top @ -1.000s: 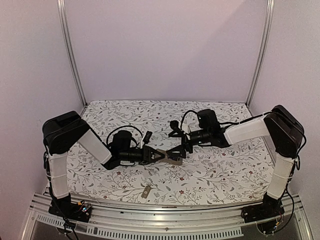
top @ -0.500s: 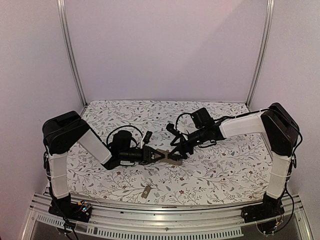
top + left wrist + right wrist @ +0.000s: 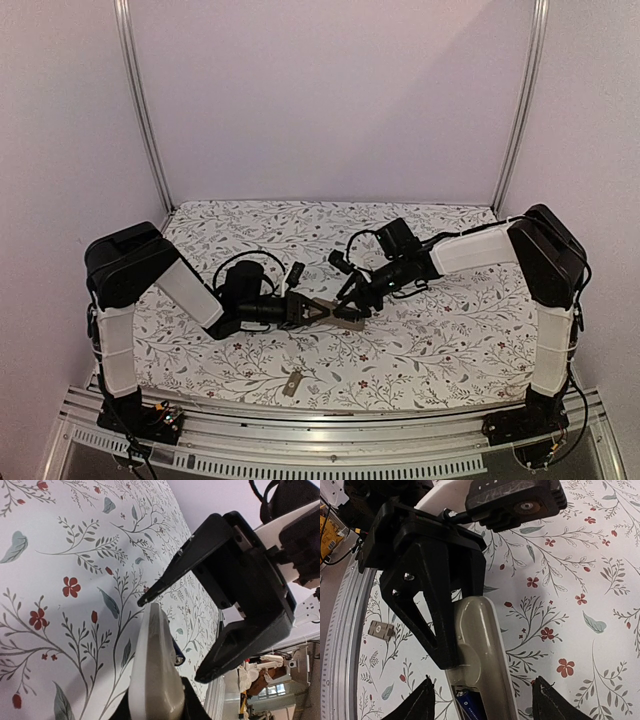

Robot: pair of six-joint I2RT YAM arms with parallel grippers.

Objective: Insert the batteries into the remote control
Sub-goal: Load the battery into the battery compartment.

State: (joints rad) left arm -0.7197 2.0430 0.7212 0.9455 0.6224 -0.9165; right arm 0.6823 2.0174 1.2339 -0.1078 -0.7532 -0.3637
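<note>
My left gripper [image 3: 322, 313] is shut on the remote control [image 3: 346, 320] and holds it above the table with its grey-tan underside up. In the right wrist view the remote control [image 3: 479, 640] has its compartment uncovered, and a dark blue battery [image 3: 471, 706] lies in it. The battery's end [image 3: 176, 656] shows beside the remote control [image 3: 154, 675] in the left wrist view. My right gripper [image 3: 485, 700] is open, its fingertips standing on either side of the remote without touching it. The left gripper's black fingers [image 3: 432, 595] clamp the remote's far end.
A small grey-tan cover piece [image 3: 291, 384] lies on the floral tablecloth [image 3: 430, 350] near the front edge, and it also shows as the cover piece [image 3: 381, 629] in the right wrist view. An aluminium rail [image 3: 330, 415] runs along the near edge.
The right arm has swung left and down over the remote, and its jaws have narrowed. The left arm and the remote have not moved.
</note>
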